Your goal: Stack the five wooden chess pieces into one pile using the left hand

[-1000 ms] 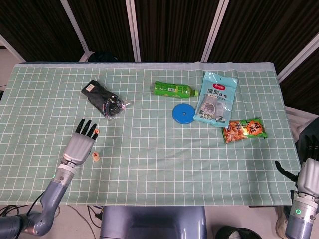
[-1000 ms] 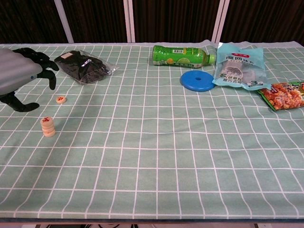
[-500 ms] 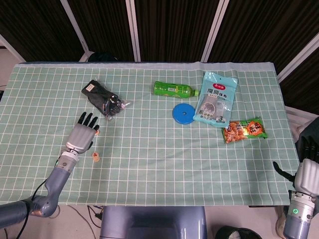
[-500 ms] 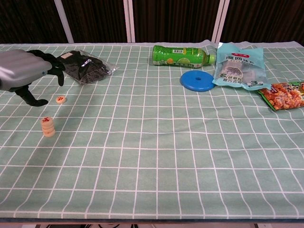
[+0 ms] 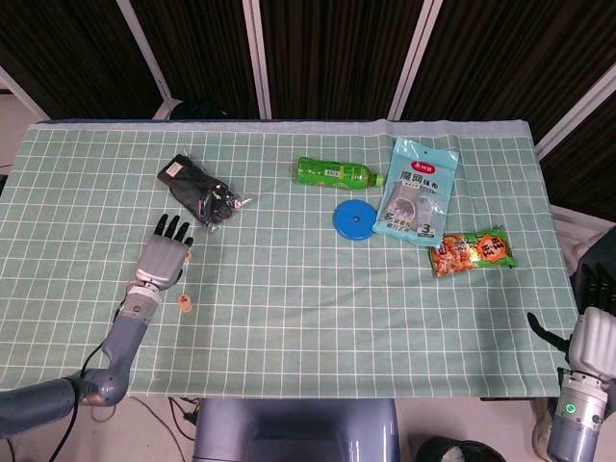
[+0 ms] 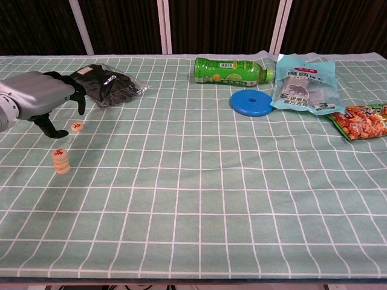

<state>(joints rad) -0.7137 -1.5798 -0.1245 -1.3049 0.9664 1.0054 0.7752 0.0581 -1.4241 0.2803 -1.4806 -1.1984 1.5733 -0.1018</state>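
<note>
Chest view: left hand (image 6: 39, 99) hovers empty, fingers curled apart, over the single round wooden chess piece (image 6: 77, 127); short pale wooden stack (image 6: 61, 161) sits nearby. Head view alone shows right hand (image 5: 595, 332), fingers spread, off the green checked surface (image 5: 308, 279).

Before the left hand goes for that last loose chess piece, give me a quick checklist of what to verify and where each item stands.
1. Left hand empty, fingers apart: ok.
2. Loose piece lying flat on the tablecloth, clear of other things: ok.
3. Hand poised at the piece, fingertips either side: ok; contact cannot tell.
4. Pile upright: ok.
5. Pile holds four pieces: cannot tell, too small.
6. Black packet beyond the hand, out of the path to the pile: ok.
</note>
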